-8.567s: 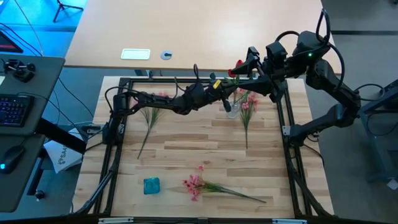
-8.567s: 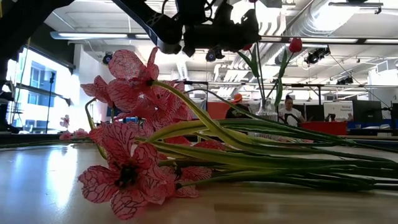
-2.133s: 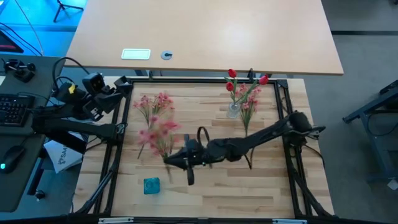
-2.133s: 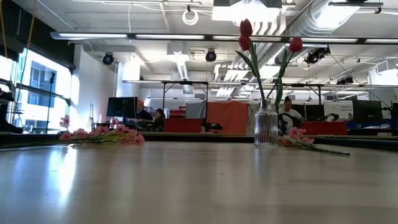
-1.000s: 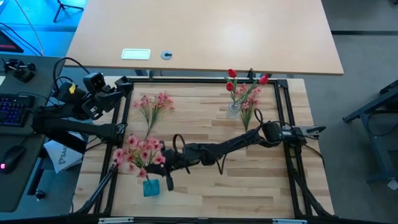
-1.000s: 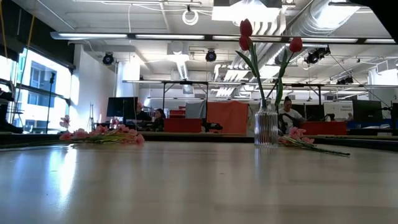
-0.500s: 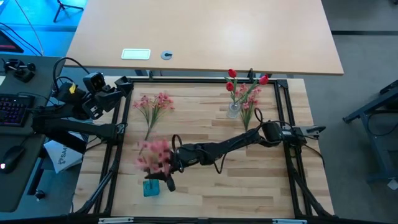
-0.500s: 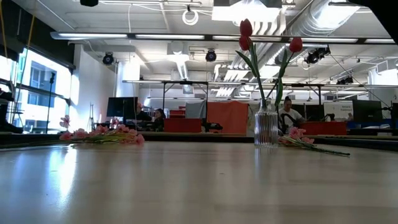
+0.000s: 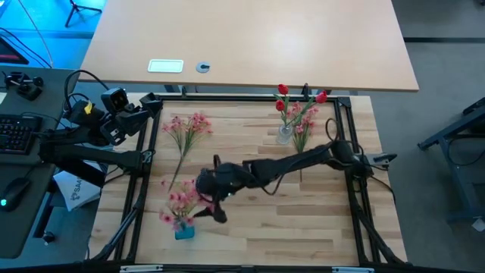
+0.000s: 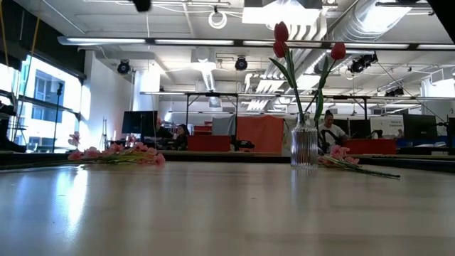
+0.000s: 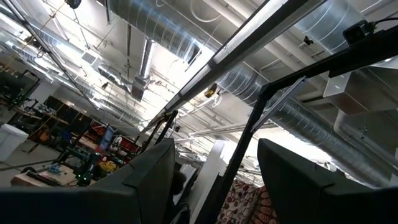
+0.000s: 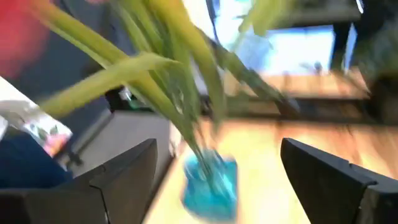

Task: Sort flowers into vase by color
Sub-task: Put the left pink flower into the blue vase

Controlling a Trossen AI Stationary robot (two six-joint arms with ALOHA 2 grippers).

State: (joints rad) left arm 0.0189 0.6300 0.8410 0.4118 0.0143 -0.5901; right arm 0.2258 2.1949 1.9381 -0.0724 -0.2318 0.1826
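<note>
Over the last nine seconds or so the pink spray [image 9: 180, 203] has swung from lying out flat near the table's near edge to standing with its stems down in the small blue vase [image 9: 184, 230] — the right gripper [image 9: 211, 199] has shifted with it and now sits just above and beside that vase. In the right wrist view its fingers stand wide apart, with the green stems [image 12: 186, 118] running between them down into the blue vase [image 12: 211, 182]; whether they touch the stems I cannot tell, but it looks like a release.

So the step in hand seems to be seating this pink bunch. Next, I judge, the arm must lift clear without dragging the stems or tipping the light vase.

Farther back, another pink spray [image 9: 184, 135] lies on the wood at left, one more pink spray [image 9: 301, 140] lies beside the glass vase [image 9: 284, 134], and the red flowers [image 9: 283, 97] stand in that glass vase. The left gripper [image 9: 144, 106] is parked off the table's left edge — its fingers apart, holding nothing.
</note>
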